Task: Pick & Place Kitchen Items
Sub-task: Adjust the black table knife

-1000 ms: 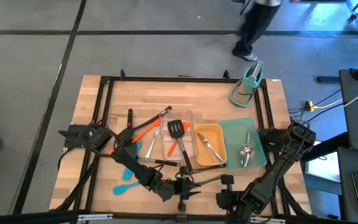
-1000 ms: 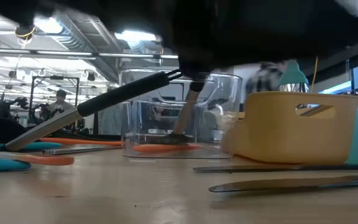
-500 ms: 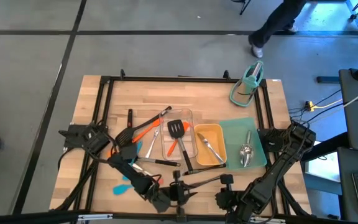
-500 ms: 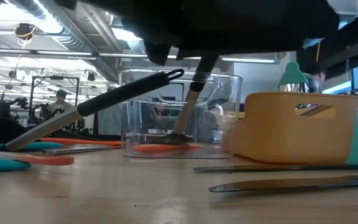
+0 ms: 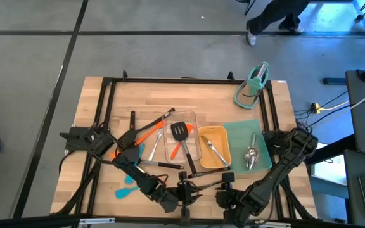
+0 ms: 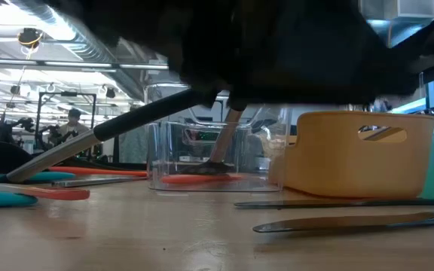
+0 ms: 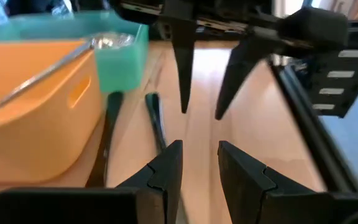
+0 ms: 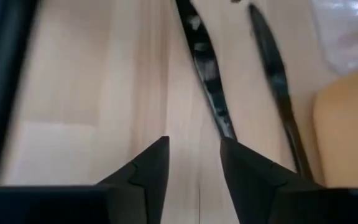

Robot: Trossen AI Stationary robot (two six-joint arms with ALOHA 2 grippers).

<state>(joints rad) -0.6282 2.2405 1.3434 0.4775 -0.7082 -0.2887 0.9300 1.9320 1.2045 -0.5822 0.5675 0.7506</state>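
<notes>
Two long dark-handled utensils [image 8: 207,68] [image 8: 278,81] lie flat on the wood by the table's near edge, in front of the yellow tray [image 5: 212,149]. My right gripper [image 7: 201,106] hangs over them, fingers open and pointing down. My left gripper [image 7: 197,165] faces it from the table's left, low and nearly level. It is open with nothing between its fingers. One handle [image 7: 157,124] runs toward its finger; touch cannot be told. A black slotted turner [image 5: 180,132] and an orange spatula lean in the clear tray [image 5: 181,136].
A steel spoon [image 5: 251,157] lies in the teal tray [image 5: 258,142]. A teal stand [image 5: 253,85] sits far right. Tongs, a black turner and orange spatulas [image 5: 141,134] lie left of the clear tray, a blue spatula [image 5: 127,189] at near left. A person walks beyond the far edge.
My right gripper has moved slightly away from the table's near edge and a little toward my left gripper; in the low view its dark bulk now fills more of the top. The utensils have stayed in place. The person behind the table has walked on.
</notes>
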